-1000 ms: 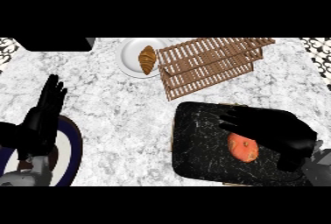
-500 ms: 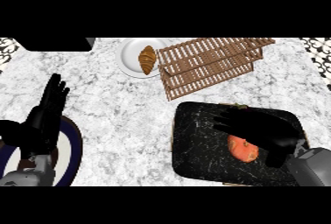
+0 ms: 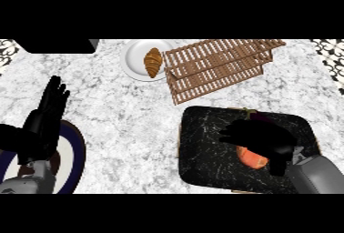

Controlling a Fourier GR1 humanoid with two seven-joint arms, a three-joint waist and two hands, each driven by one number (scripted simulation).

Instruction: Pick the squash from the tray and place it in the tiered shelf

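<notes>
One squash [image 3: 252,158], one tray [image 3: 208,150], one shelf [image 3: 218,66]

Squash [image 3: 252,158]: orange, only partly visible, lying in the right half of the tray [image 3: 208,150]. Tray: black with pale speckling, rounded corners, flat on the desk at lower right. Tiered shelf [image 3: 218,66]: brown wooden slats, standing on the desk just beyond the tray's far edge, set at an angle, nothing visible on its slats.
</notes>
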